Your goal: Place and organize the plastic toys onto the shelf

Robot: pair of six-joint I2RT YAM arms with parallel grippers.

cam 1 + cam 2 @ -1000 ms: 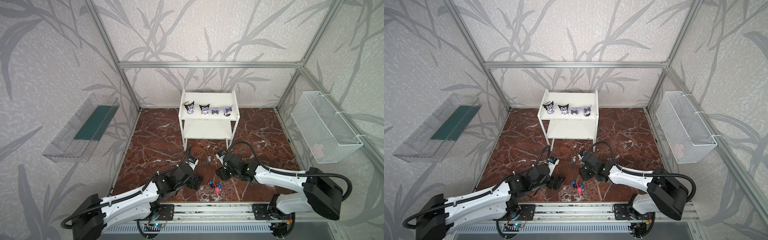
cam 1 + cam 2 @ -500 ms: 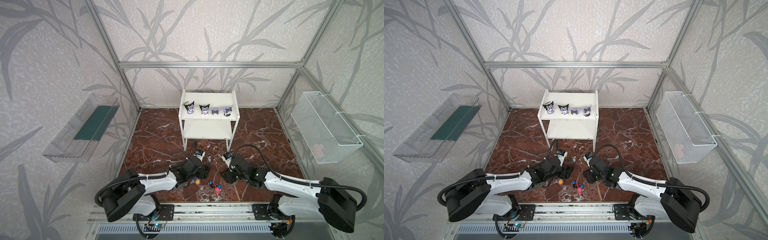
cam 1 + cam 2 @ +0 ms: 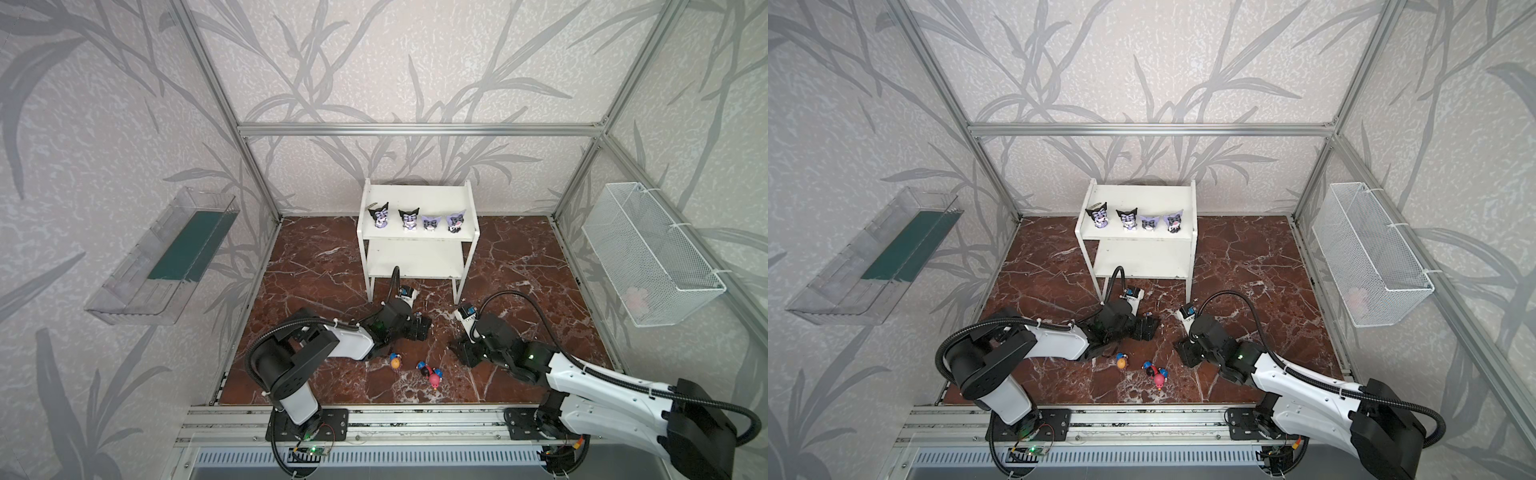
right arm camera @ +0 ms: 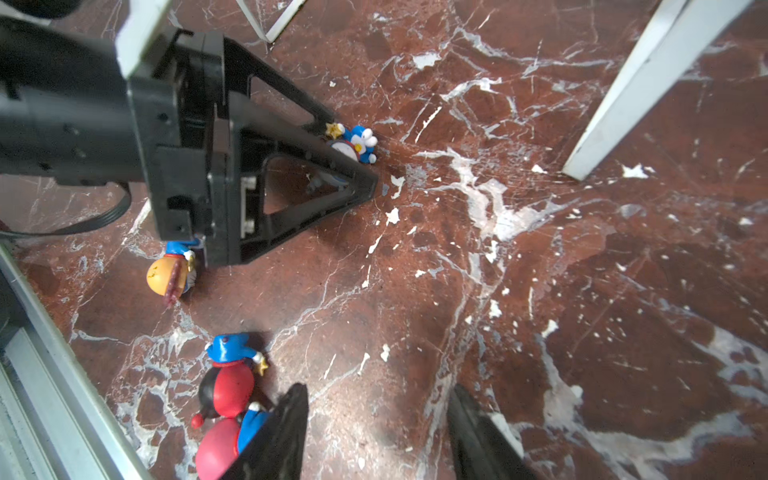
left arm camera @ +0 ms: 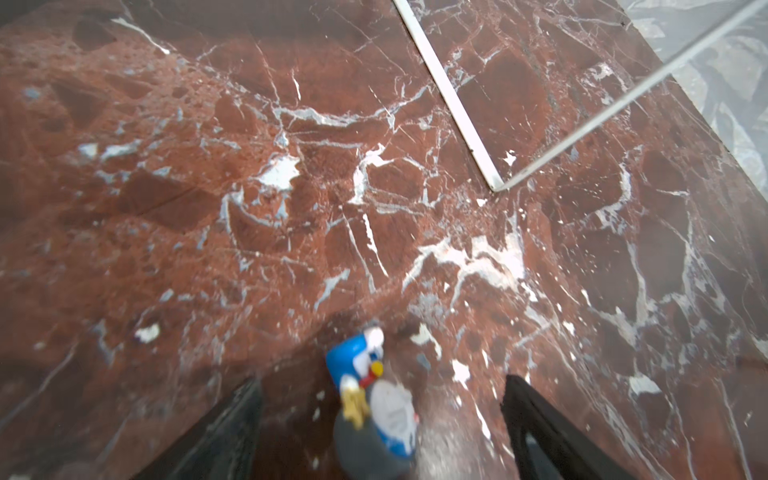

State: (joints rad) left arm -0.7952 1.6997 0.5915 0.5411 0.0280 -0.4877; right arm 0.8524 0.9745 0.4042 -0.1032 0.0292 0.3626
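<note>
The grey toy (image 5: 374,399) lies on the floor (image 5: 291,166), apparently tipped over, a little in front of the shelf's (image 3: 415,195) legs. It sits between the fingers (image 5: 224,436) of the left gripper (image 5: 381,380), which are spread wide and grasp nothing. The left wrist view shows bare floor on either side of the toy, so neither pad seems to touch it. A second ago this gripper hung nearer the front rail and to the left. Half a second ago it was over the orange toy (image 3: 395,362), and it has since reached past that one to straddle the grey one. My reading is that a pick is set up and only the closing is left; the toy is small and round-headed, so an off-centre pinch could squirt it away. Meanwhile the right gripper (image 4: 378,399) has drawn slightly away from the grey toy, to the right. Its fingers are parted with only floor between them, and the black-red toy (image 4: 226,392) and pink toy (image 4: 216,449) lie just beside one finger. In both top views four eared toys (image 3: 415,218) stand in a row on the shelf's top board, while the lower board (image 3: 1142,257) is bare. About half the job looks done, with all four small toys not yet on the shelf.
</note>
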